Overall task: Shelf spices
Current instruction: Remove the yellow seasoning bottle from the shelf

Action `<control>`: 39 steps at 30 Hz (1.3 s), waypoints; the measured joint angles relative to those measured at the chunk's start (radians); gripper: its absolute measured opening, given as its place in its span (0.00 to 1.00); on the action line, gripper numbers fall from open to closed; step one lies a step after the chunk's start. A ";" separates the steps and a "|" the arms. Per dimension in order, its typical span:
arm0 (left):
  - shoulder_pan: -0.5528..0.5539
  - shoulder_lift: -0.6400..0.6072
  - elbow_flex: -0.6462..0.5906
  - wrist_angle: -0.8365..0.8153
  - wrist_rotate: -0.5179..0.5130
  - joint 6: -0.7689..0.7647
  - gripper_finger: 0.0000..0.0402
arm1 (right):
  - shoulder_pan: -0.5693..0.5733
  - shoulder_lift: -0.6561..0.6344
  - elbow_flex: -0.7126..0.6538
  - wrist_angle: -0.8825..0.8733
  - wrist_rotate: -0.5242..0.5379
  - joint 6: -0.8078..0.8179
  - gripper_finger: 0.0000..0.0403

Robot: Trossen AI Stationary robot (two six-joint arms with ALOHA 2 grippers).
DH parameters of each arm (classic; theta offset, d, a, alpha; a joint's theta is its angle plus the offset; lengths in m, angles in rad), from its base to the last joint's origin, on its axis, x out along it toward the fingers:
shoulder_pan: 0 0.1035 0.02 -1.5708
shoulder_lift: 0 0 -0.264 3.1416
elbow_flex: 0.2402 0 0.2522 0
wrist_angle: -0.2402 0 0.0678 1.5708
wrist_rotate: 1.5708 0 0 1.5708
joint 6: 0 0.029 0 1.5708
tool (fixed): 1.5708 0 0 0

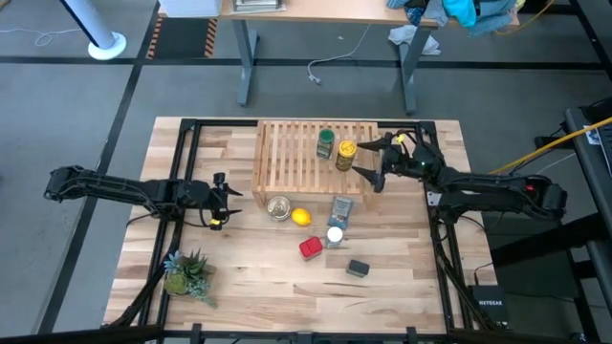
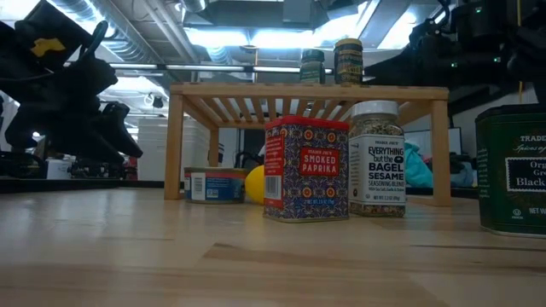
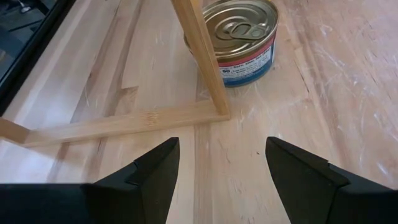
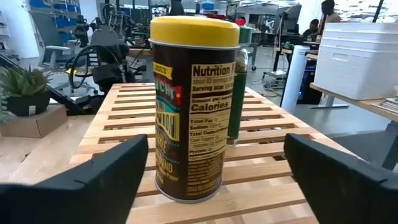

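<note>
The light-wood slatted shelf [image 1: 296, 158] stands on its legs at the table's far middle. On its slats stand the green-lidded jar [image 1: 325, 143] and the yellow-lidded jar [image 1: 346, 155]. My right gripper [image 1: 371, 160] is open just right of the yellow-lidded jar [image 4: 196, 106], one finger on either side and clear of it; the green-lidded jar [image 4: 239, 93] stands behind. The red tin [image 1: 310, 248], white-lidded jar [image 1: 334, 236] and dark grey tin [image 1: 358, 268] stand on the tabletop nearer. My left gripper [image 1: 222, 199] hovers open left of the shelf's near left leg [image 3: 202, 56].
A silver round tin [image 1: 278, 207], a lemon [image 1: 300, 217] and a flat blue packet [image 1: 340, 210] lie by the shelf's near edge. A potted plant [image 1: 186, 275] sits at the near left corner. In the low view the red tin [image 2: 307, 169] and white-lidded jar [image 2: 375, 158] stand before the shelf.
</note>
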 joint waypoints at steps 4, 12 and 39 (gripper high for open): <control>0.000 0.000 0.000 0.000 0.000 0.000 0.58 | 0.002 0.000 0.000 0.000 -0.025 0.001 0.98; 0.000 0.000 0.000 0.000 0.000 0.000 0.58 | 0.003 0.080 0.000 0.116 -0.060 0.012 0.98; 0.000 0.000 0.000 0.000 0.000 0.000 0.58 | 0.003 0.360 0.165 0.116 -0.086 0.082 0.58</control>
